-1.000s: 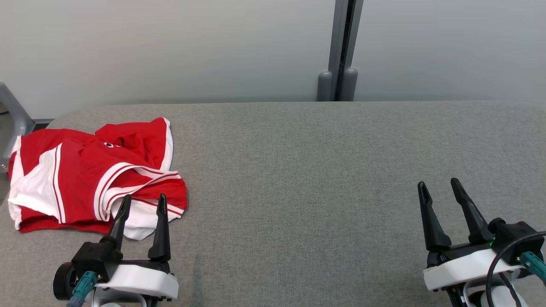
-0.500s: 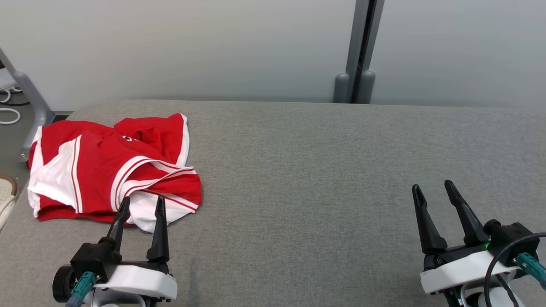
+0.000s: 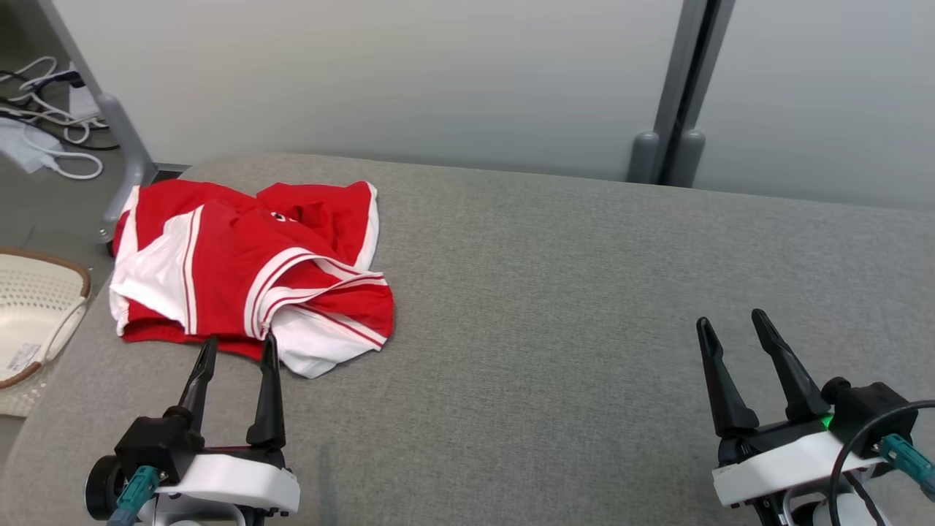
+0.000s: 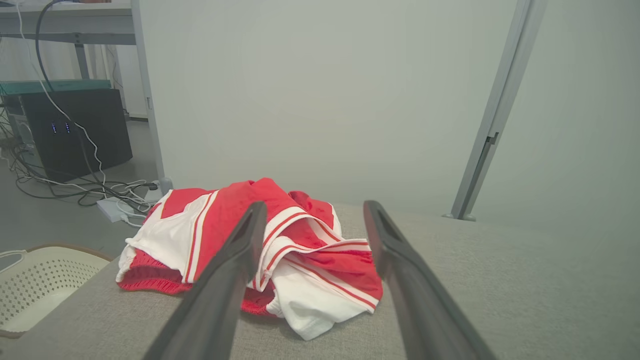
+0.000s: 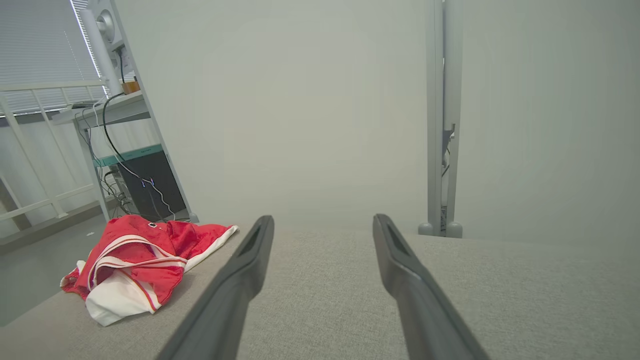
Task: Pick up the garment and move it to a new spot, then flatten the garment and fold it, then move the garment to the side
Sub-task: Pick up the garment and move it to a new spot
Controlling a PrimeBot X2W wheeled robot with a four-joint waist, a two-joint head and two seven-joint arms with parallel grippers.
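The grey padded table (image 3: 548,292) runs wide and bare off to the right, so there's room for a new spot, but the red and white garment (image 3: 248,277) lies bunched at its far left corner, one hem right by the rounded edge. I'd say a clumsy nudge there could tip it off towards the white basket (image 3: 36,307) on the floor beside. It's folded over itself, so a pinch may catch a single layer and drag it into a worse tangle. The left gripper (image 3: 239,343) hangs at the near hem, jaws spread and empty; the right gripper (image 3: 730,318), likewise spread and empty, sits well apart, too far to help
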